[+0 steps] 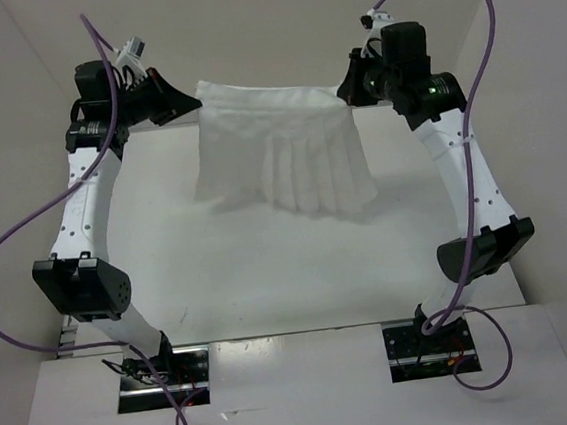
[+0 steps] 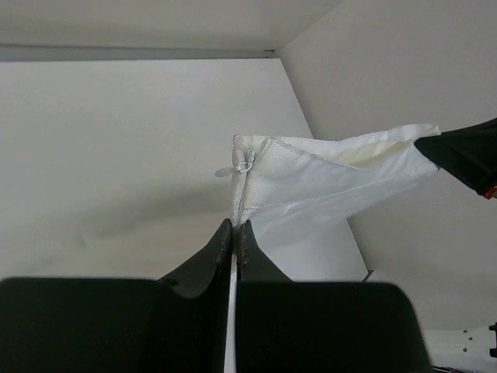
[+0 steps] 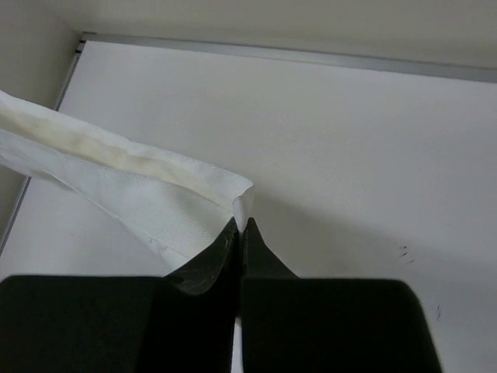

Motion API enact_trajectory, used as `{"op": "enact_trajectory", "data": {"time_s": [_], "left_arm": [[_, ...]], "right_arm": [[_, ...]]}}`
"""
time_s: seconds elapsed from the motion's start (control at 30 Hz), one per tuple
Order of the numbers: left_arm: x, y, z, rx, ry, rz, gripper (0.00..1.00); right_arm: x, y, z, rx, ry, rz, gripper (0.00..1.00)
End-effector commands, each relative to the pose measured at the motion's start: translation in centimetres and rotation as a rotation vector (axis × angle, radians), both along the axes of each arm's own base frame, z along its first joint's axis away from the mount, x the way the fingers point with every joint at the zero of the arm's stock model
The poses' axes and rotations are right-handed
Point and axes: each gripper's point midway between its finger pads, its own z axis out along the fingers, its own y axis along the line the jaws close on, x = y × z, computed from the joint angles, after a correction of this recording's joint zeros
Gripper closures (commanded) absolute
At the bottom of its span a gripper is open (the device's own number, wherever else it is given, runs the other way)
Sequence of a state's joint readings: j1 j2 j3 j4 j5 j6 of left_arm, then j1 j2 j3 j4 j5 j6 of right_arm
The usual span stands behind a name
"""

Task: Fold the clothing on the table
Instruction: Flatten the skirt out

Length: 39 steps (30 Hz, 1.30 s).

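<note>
Above the far half of the table (image 1: 269,274), the left gripper (image 1: 196,104) is clamped tight on the left top corner of the clothing (image 1: 279,163), which hangs stretched and pleated over the table, while the right gripper (image 1: 343,90) pinches its right top corner.

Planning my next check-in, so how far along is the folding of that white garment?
Done: the left gripper and right gripper are each shut on a top corner of the clothing. In hand: it hangs stretched between them over the table. Left: no fold shows yet.
</note>
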<state>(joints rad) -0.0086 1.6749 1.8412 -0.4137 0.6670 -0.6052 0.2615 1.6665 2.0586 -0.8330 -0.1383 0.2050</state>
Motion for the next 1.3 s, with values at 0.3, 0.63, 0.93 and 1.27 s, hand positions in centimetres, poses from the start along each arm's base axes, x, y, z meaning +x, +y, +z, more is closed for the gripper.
{"op": "enact_trajectory", "data": {"time_s": [0.3, 0.63, 0.93, 1.27], "left_arm": [[-5.9, -0.3, -1.4, -0.009, -0.091, -0.026, 1.0], [-22.7, -4.6, -20.8, -0.087, 0.366, -0.008, 1.0], [-29.1, -2.9, -22.5, -0.234, 0.435, 0.086, 1.0], [-23.0, -2.3, -19.5, -0.084, 0.316, 0.157, 1.0]], "right_arm": [[-6.3, -0.3, -1.4, 0.047, -0.099, 0.085, 1.0], [-24.7, 3.4, -16.4, 0.269, 0.476, 0.174, 1.0], [-30.3, 1.9, -19.7, 0.314, 0.686, 0.061, 1.0], [-20.5, -1.0, -19.1, 0.095, 0.569, -0.128, 1.0]]}}
